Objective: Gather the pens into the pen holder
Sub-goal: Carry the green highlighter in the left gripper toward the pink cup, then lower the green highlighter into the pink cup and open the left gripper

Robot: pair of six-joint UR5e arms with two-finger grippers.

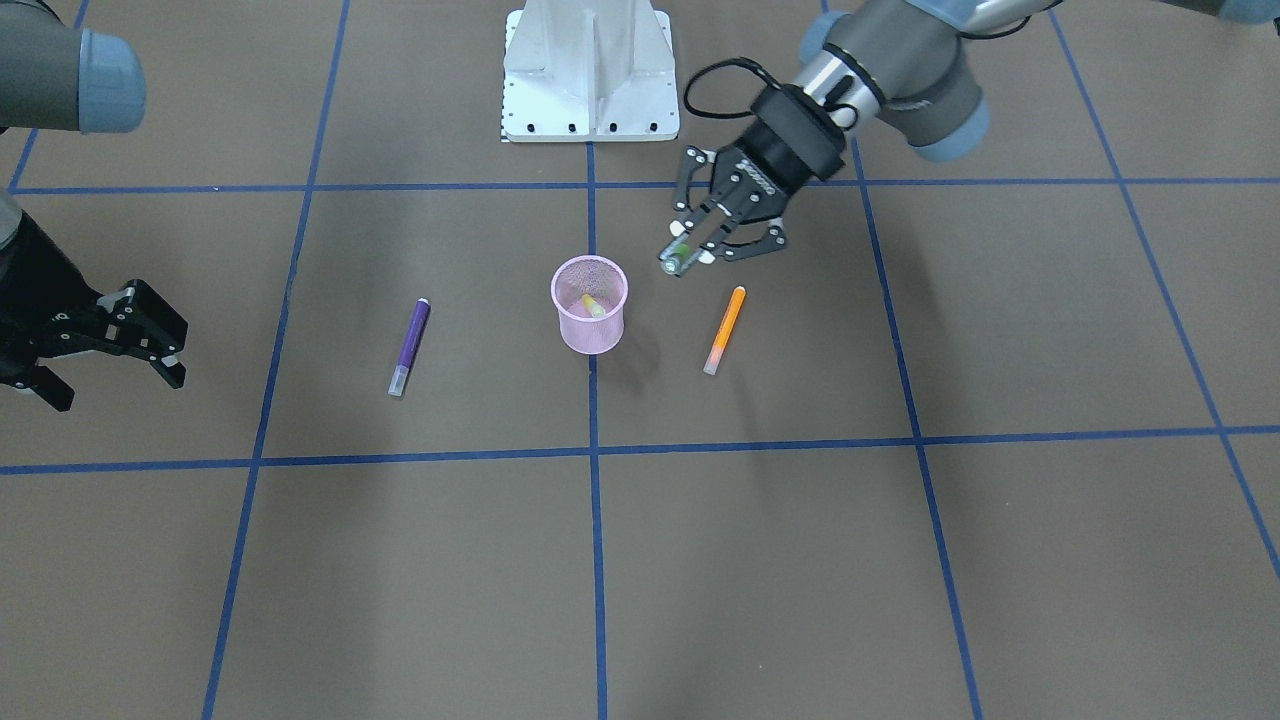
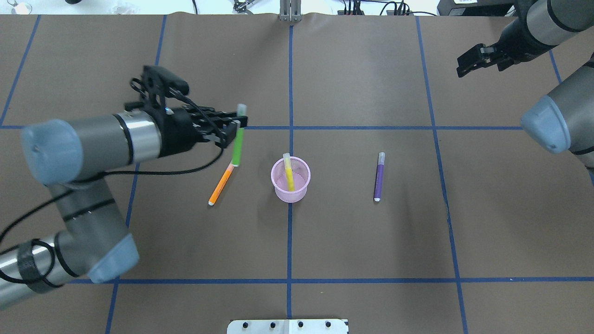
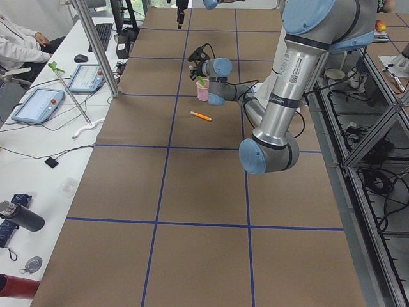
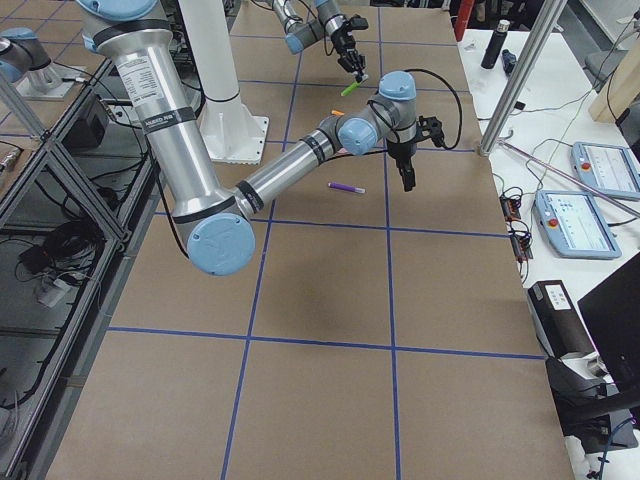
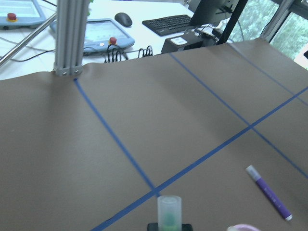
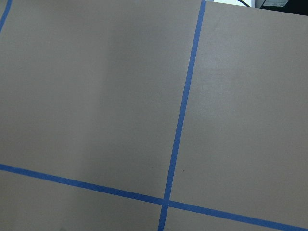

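The left arm (image 2: 93,139) reaches in from the left of the overhead frame. The left jaws are clamped across a green pen (image 2: 238,139), gripping it above its middle. The pale cap points toward the top of that frame and sticks out past the jaws. The pen is raised off the bench (image 2: 362,241) and sits left of the pen holder (image 2: 290,190), apart from it. In the overhead frame its lower end overlaps the pale end of an orange pen (image 2: 221,184). The orange pen lies flat on the bench and slants down to the left.

The pink mesh pen holder stands upright near the centre of the frame, on a vertical blue tape line (image 2: 291,69). A yellow pen (image 2: 288,172) leans inside it, with its pale cap just above the rim at the upper left. A purple pen (image 2: 379,176) lies flat on the bench to the right of the holder, well apart from it. It runs nearly parallel to the tape line, pale cap toward the top.

The left wrist view shows the green pen's translucent cap at bottom centre. The purple pen is at lower right, and a sliver of pink rim shows at the bottom edge.

The right arm (image 2: 552,116) is in the upper right corner of the overhead frame, far from every pen. In the front-facing view, at the left edge, the right jaws stand apart with nothing between them. The right wrist view shows only bare bench and crossing tape lines.
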